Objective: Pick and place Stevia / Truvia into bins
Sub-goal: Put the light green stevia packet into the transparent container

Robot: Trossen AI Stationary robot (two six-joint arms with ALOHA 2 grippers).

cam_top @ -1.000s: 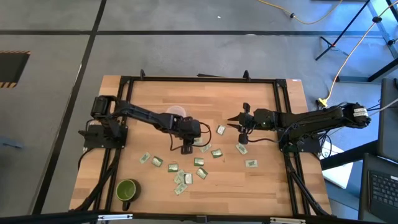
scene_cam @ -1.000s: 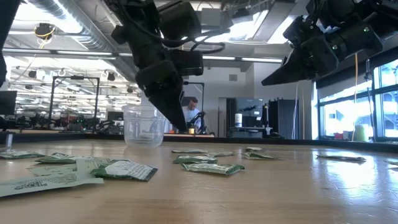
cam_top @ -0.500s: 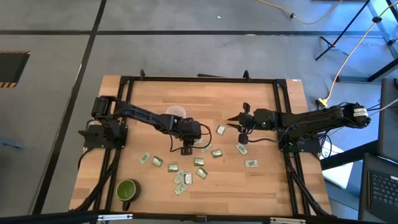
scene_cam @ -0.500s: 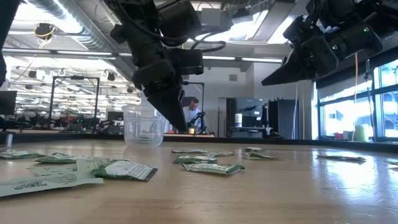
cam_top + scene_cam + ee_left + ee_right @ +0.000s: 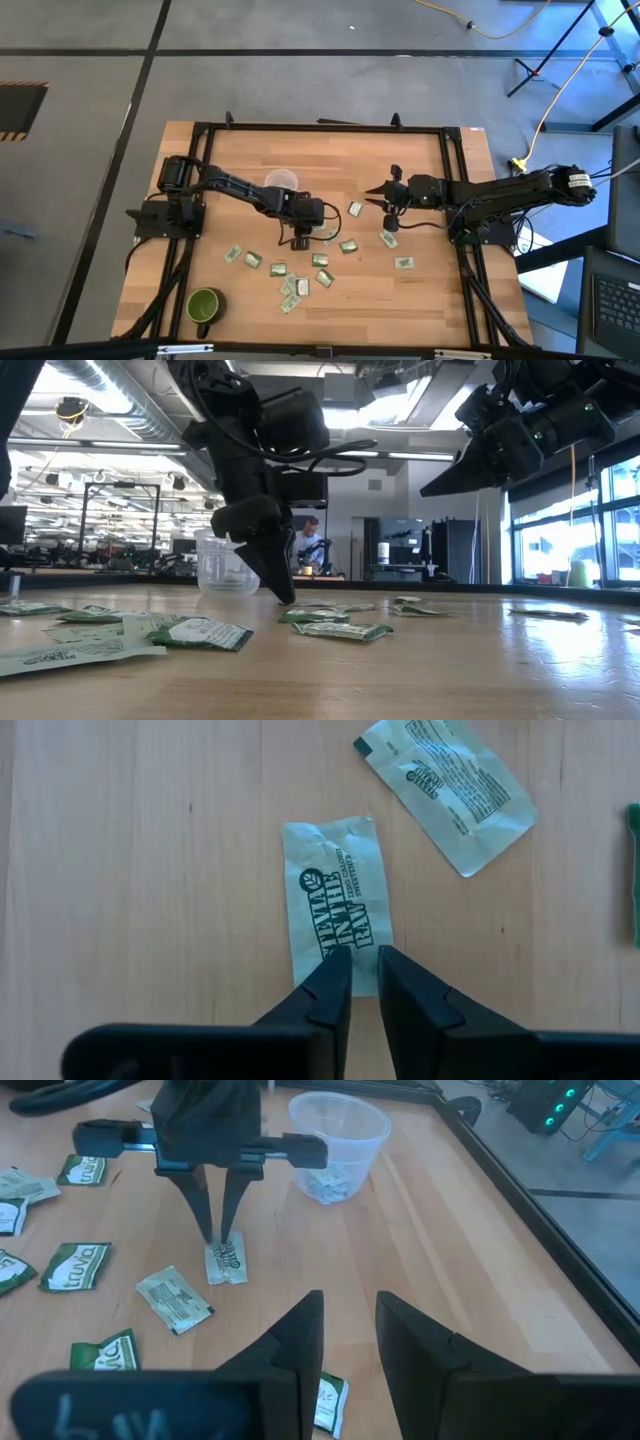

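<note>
Left pincer (image 5: 362,982) down on the desk (image 5: 130,870), tips narrowed astride the sachet (image 5: 335,900) end, apparently to pinch it; cup (image 5: 338,1142) just behind. Right pincer (image 5: 350,1342) parted, idle aloft nearby

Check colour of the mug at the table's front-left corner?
Dark mug, green inside; high view shows it best.

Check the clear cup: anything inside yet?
The clear cup holds a few pale sachets on its floor, seen through the wall in the right wrist view. An exact count can't be made; the overhead view shows only its rim.
</note>
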